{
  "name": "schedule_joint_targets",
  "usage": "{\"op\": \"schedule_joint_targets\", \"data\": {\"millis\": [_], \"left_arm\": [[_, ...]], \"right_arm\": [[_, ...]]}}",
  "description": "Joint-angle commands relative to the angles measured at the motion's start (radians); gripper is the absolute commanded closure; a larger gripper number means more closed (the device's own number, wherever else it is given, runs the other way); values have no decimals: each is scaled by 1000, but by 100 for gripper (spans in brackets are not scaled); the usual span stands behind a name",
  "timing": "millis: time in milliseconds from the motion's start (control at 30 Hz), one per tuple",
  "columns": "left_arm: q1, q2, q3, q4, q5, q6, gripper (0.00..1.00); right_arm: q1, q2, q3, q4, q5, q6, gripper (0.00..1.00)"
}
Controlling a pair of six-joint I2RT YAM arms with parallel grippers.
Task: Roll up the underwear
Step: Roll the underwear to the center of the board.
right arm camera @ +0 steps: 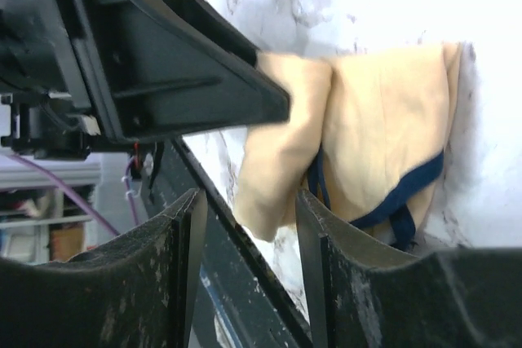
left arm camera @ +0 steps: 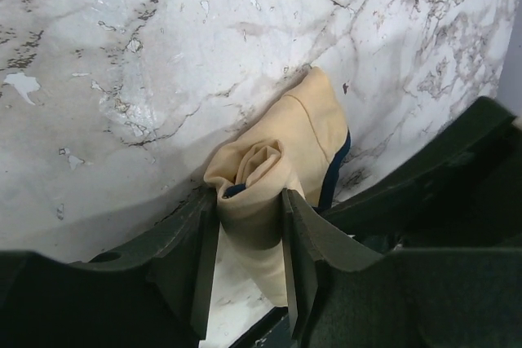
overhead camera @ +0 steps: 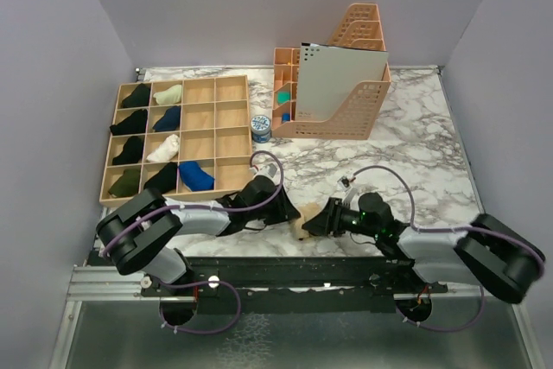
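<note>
Both fingers (left arm camera: 204,242) of left pincer (left arm camera: 249,201) pressed against the rolled tan underwear (left arm camera: 285,132), clenching it at the marble bench's (left arm camera: 163,55) near edge. Blue trim (right arm camera: 408,189) along the cloth. Further right, right pincer (right arm camera: 251,201) released, jaws apart around the cloth's loose end.

Grid tray (overhead camera: 226,118), tin (overhead camera: 260,128) & file racks (overhead camera: 346,117) on marble table (overhead camera: 419,157)
</note>
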Motion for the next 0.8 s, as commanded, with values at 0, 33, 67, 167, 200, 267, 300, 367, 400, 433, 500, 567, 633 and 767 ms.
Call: {"op": "schedule_joint_targets", "data": {"millis": [0, 33, 67, 167, 200, 267, 300, 367, 400, 433, 500, 567, 633, 767], "left_arm": [[-8, 28, 31, -139, -40, 43, 59], [-8, 27, 41, -157, -41, 44, 59], [-8, 25, 51, -172, -41, 45, 59], [-9, 26, 77, -218, -40, 34, 62], [-9, 27, 87, -231, -36, 30, 64], [-8, 32, 103, -251, -29, 23, 64], [-8, 35, 106, -254, -25, 17, 64], [-8, 39, 111, -255, -19, 11, 64], [-8, 43, 115, -257, -13, 10, 64], [-9, 47, 119, -262, -11, 10, 64], [-8, 49, 124, -267, -8, 7, 64], [-8, 48, 125, -265, -6, 2, 64], [-8, 48, 126, -263, -1, -2, 64], [-8, 48, 123, -258, 4, -6, 64]], "right_arm": [[1, -276, 97, -657, 174, -211, 48], [1, -331, 116, -734, 200, -236, 48], [2, -372, 131, -798, 222, -254, 48], [3, -430, 146, -868, 264, -280, 50], [3, -428, 157, -872, 255, -290, 52], [6, -408, 201, -902, 255, -314, 54], [13, -398, 221, -927, 263, -329, 55], [33, -382, 259, -948, 285, -356, 56], [50, -371, 278, -959, 303, -366, 56], [67, -361, 297, -971, 326, -372, 56], [117, -333, 338, -1006, 396, -381, 56], [160, -300, 378, -1035, 450, -380, 56], [196, -271, 407, -1035, 474, -376, 57], [270, -201, 464, -1039, 549, -353, 57]]}}
